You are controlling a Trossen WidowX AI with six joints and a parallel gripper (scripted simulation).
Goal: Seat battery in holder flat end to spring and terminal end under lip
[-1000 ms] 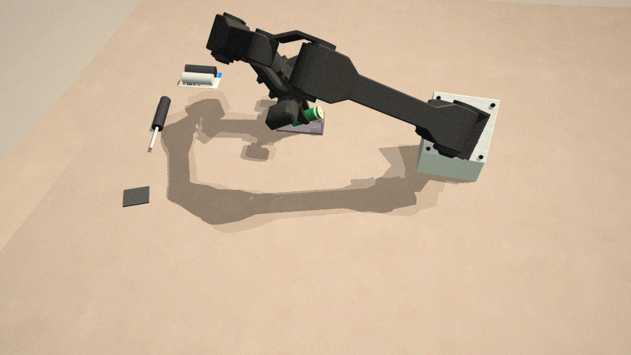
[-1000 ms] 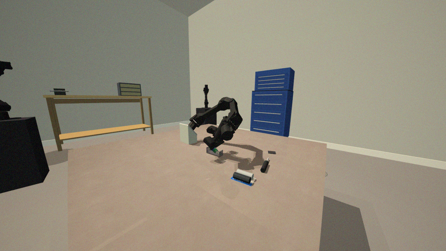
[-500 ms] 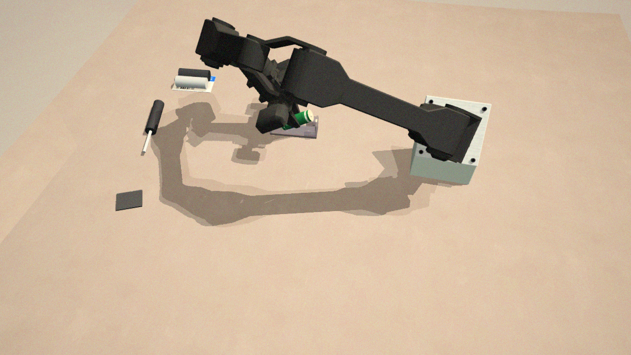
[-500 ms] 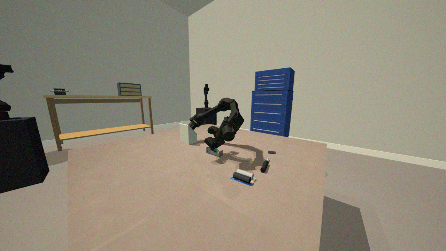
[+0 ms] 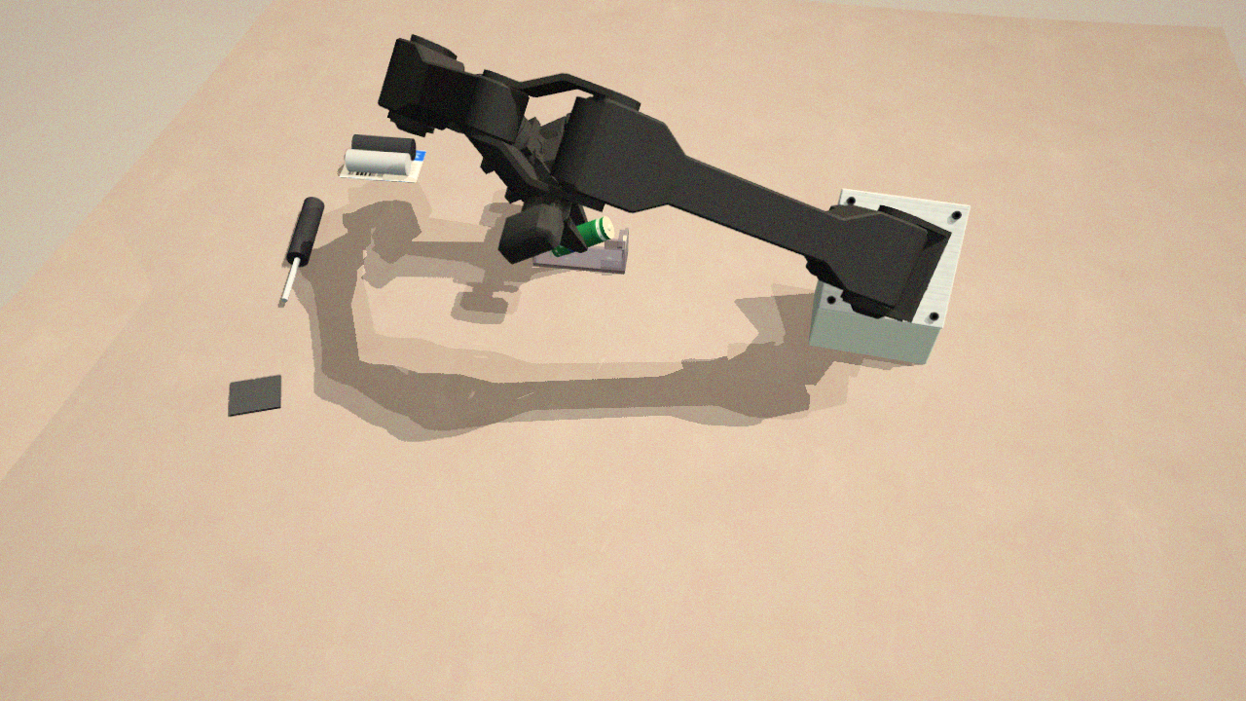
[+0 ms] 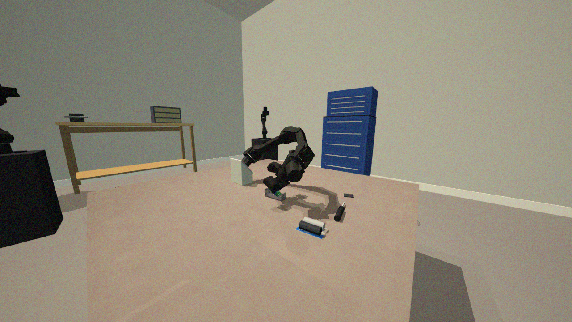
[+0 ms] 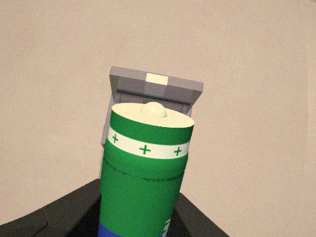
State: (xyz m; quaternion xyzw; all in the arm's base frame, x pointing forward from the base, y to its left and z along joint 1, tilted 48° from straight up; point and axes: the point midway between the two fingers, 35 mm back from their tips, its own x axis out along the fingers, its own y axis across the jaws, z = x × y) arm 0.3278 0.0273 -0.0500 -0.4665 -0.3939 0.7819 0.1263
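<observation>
The battery [image 5: 594, 232] [image 6: 277, 193] [image 7: 145, 171] fills the lower middle of the wrist view, terminal end toward the top, clamped between the fingers of the gripper [image 5: 570, 242] [image 6: 275, 191] [image 7: 137, 196]. It slants over the holder [image 5: 579, 260] [image 6: 270, 195] [image 7: 130, 82], terminal end raised and not under the lip; whether the flat end touches the spring is hidden.

Nearest in the exterior view, right of the lower centre, a black cylinder [image 5: 383, 144] [image 6: 309, 227] and a white cylinder [image 5: 376, 162] [image 6: 316, 222] lie side by side on a flat card [image 5: 402, 178] [image 6: 300, 229]. Behind them, to the right, lies a screwdriver [image 5: 306, 230] [image 6: 339, 213], then a dark square plate [image 5: 254, 395] [image 6: 348, 195]. The holder stands near the centre, with the arm's pale base [image 5: 875, 341] [image 6: 239, 172] farther back. Beyond the table, a wooden bench [image 6: 124, 124] stands at left and a blue cabinet [image 6: 346, 140] right of centre.
</observation>
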